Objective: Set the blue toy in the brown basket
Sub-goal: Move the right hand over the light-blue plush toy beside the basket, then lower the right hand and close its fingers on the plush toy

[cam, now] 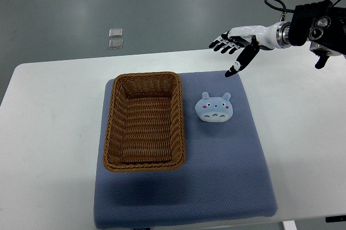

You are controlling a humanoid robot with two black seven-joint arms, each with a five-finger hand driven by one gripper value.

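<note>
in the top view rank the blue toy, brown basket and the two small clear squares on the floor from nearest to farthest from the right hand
1. blue toy: on the blue mat, just below the open right hand.
2. brown basket: on the mat, left of the toy; its near corner sits slightly farther off.
3. clear squares: on the floor beyond the table, far to the hand's left.

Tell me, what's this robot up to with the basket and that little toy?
A robot's right hand hangs in the air above the far edge of the blue mat, fingers spread and holding nothing. The blue toy lies on the mat just right of the basket, which is empty. The toy has not been picked up yet; the hand looks poised to reach for it. No left arm shows.
</note>
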